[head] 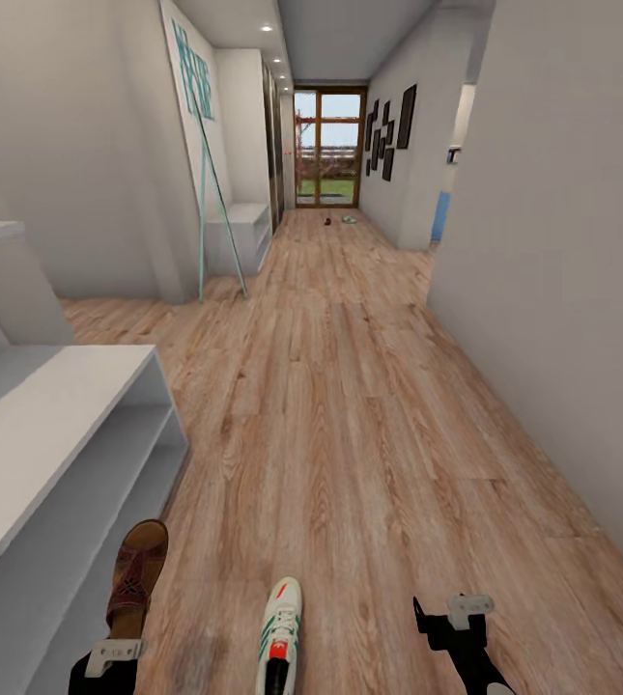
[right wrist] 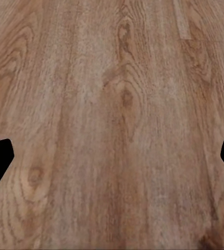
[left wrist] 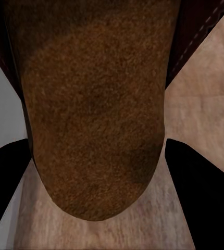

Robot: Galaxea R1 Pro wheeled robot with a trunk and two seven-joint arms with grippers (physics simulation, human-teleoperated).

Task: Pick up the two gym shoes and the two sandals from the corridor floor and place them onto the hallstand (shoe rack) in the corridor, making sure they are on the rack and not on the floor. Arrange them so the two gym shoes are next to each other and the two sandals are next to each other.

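Observation:
A dark brown woven sandal (head: 137,571) hangs low beside the front corner of the pale grey hallstand (head: 50,425), with my left gripper (head: 116,652) shut on its heel end. In the left wrist view the sandal (left wrist: 91,104) sits between the two dark fingers (left wrist: 195,198). One white gym shoe (head: 280,625) with green stripes and a red tongue lies on the corridor floor (head: 350,405) between my arms. My right gripper (head: 451,614) hovers open over bare planks (right wrist: 112,104). Far down the corridor lie two small items, one dark (head: 327,220) and one pale (head: 349,219).
A second grey rack (head: 240,230) stands further along the left wall under teal letters (head: 193,72), with a teal frame (head: 216,198) leaning in front of it. A white wall (head: 552,270) runs along the right. A glazed door (head: 328,147) closes the corridor's end.

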